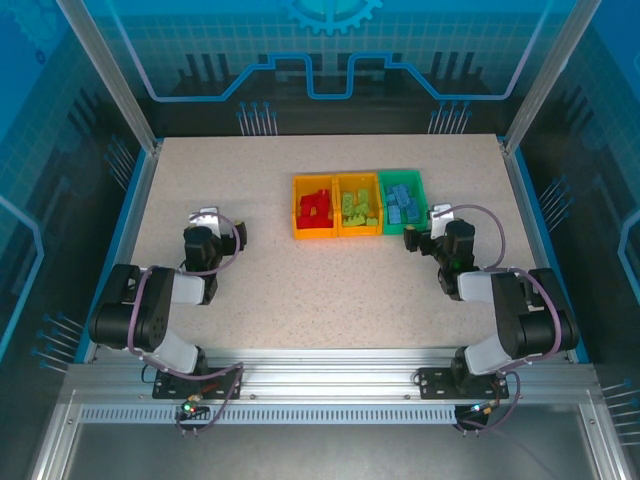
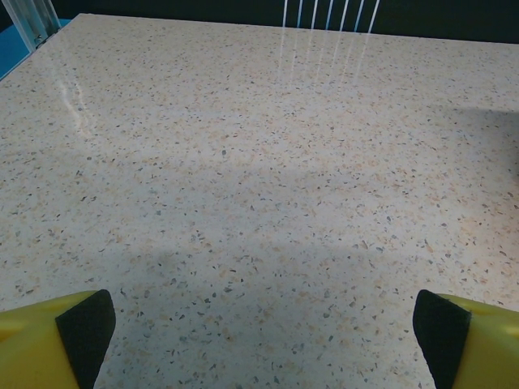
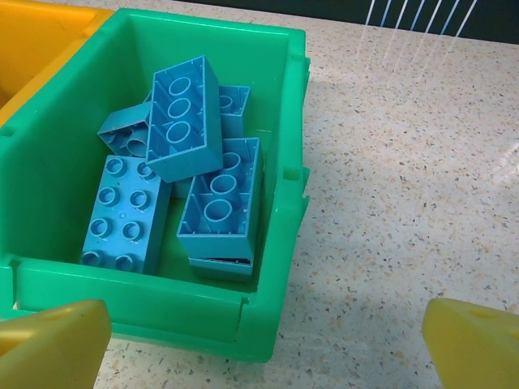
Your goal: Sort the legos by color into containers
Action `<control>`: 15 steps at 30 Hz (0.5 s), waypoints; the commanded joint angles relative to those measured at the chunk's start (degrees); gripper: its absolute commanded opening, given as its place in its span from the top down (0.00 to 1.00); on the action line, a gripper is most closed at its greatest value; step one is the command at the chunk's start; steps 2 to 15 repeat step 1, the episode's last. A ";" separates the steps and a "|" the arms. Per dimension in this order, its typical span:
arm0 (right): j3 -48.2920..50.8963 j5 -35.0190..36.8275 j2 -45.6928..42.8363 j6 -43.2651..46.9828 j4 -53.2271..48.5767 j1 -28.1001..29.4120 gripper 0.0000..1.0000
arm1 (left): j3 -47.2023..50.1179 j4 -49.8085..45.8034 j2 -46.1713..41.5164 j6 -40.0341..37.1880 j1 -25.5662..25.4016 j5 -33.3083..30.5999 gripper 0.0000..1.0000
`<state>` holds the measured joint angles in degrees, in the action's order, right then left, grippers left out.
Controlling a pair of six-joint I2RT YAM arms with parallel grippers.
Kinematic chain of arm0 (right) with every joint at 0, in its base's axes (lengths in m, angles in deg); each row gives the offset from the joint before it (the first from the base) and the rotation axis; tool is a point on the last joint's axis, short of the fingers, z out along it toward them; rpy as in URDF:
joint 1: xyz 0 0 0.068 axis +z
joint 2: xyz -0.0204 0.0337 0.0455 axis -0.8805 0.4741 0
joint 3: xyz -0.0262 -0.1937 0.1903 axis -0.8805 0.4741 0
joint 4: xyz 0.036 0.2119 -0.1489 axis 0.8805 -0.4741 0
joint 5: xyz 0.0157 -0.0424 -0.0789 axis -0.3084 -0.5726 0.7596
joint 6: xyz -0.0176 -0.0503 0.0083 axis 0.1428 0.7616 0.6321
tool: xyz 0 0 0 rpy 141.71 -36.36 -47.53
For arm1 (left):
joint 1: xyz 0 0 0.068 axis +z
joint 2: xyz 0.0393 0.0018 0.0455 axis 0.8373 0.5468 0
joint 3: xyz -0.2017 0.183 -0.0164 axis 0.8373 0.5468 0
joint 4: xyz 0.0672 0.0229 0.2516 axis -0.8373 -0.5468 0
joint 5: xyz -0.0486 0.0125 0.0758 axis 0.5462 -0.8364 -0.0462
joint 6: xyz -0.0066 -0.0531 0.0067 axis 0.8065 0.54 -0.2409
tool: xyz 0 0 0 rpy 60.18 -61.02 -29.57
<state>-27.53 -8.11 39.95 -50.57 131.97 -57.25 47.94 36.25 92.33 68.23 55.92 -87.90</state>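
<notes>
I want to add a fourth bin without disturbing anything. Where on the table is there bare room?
Widest bare patch: the table left of the red-filled orange bin, beyond the left gripper. Also free: the near middle, between the two grippers. Crowded: the green bin at its near corner, where the open right gripper hovers.

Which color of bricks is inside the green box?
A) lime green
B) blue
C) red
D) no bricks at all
B: the right wrist view looks straight into the green bin, and the blue bricks piled in it are all one color, some with their studs up and some upside down.
</notes>
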 commanded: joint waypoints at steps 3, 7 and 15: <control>-0.95 -0.51 0.14 -0.59 0.94 -0.66 0.00 | -0.80 1.26 -0.18 -0.11 -0.21 1.33 0.01; -0.95 -0.51 0.14 -0.59 0.94 -0.66 0.00 | -0.80 1.26 -0.18 -0.11 -0.21 1.33 0.01; -0.95 -0.51 0.14 -0.59 0.94 -0.66 0.00 | -0.80 1.26 -0.18 -0.11 -0.21 1.33 0.01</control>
